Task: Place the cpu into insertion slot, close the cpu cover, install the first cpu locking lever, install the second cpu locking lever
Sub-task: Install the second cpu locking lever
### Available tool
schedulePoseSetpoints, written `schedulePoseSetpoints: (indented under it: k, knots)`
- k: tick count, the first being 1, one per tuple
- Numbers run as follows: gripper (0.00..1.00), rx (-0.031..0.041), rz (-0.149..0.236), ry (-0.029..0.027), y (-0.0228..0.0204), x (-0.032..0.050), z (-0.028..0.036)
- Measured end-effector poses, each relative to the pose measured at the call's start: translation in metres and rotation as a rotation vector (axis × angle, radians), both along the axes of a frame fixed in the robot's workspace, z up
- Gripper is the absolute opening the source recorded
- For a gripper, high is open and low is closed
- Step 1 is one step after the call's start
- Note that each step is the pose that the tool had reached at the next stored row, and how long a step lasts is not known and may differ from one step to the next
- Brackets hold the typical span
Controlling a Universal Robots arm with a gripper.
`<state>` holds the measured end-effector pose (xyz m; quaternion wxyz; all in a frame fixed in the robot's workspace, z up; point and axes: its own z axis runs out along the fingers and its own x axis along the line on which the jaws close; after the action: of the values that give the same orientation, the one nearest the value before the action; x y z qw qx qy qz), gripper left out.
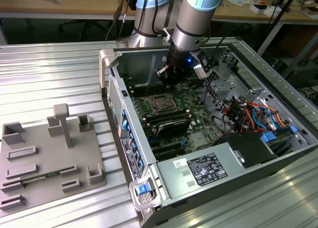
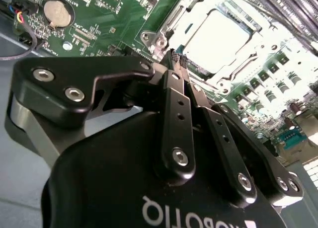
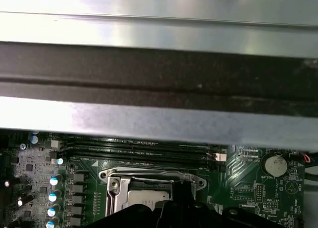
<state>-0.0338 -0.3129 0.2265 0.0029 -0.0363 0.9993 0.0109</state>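
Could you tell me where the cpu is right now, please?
The cpu sits in the insertion slot on the green board, just beyond the gripper in the second wrist view.

The circuit board (image 1: 186,101) is green, dotted with small silver and blue-topped parts. The cpu (image 2: 218,37) has a pale silvery top, framed by the shiny silver cpu cover (image 2: 171,27). The hand (image 2: 177,64) is glossy black with silver screw heads. The arm (image 1: 191,19) is grey with pale blue caps. The table (image 1: 49,69) shows light grey ribbed stripes. The fixture plate (image 1: 44,153) is dull taupe. Orange and blue cables (image 1: 256,114) run in the case.
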Motion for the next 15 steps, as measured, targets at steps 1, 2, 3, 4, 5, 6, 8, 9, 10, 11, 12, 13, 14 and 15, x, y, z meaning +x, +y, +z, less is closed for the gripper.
schedulePoseSetpoints:
  k: [1, 2, 3, 4, 5, 6, 8, 9, 10, 11, 12, 13, 14, 15]
  knots:
    - [0.11, 0.0000, 0.000, 0.0000, -0.0012, 0.0000, 0.0000]
    - [0.11, 0.0000, 0.000, 0.0000, -0.0019, 0.0000, 0.0000]
    - [0.11, -0.0001, 0.000, 0.0000, -0.0031, 0.0001, 0.0000]
    - [0.11, -0.0003, 0.000, 0.0001, -0.0040, 0.0001, 0.0001]
    - [0.11, -0.0004, 0.000, 0.0000, -0.0050, 0.0001, 0.0001]
    - [0.11, -0.0004, 0.000, 0.0001, -0.0065, 0.0002, 0.0001]
    - [0.11, -0.0004, 0.000, 0.0000, -0.0096, 0.0002, 0.0001]
    - [0.11, -0.0005, 0.000, 0.0000, -0.0110, 0.0002, 0.0001]
    - [0.11, -0.0003, 0.000, 0.0000, -0.0127, 0.0003, 0.0001]
    - [0.11, -0.0004, 0.000, 0.0000, -0.0145, 0.0003, 0.0001]
    - [0.11, -0.0004, 0.000, 0.0000, -0.0163, 0.0002, 0.0001]
    - [0.11, -0.0002, 0.000, 0.0000, -0.0195, 0.0002, 0.0001]
    - [0.11, -0.0004, 0.000, 0.0000, -0.0197, 0.0003, 0.0008]
    - [0.11, -0.0005, 0.000, 0.0000, -0.0198, 0.0002, 0.0022]
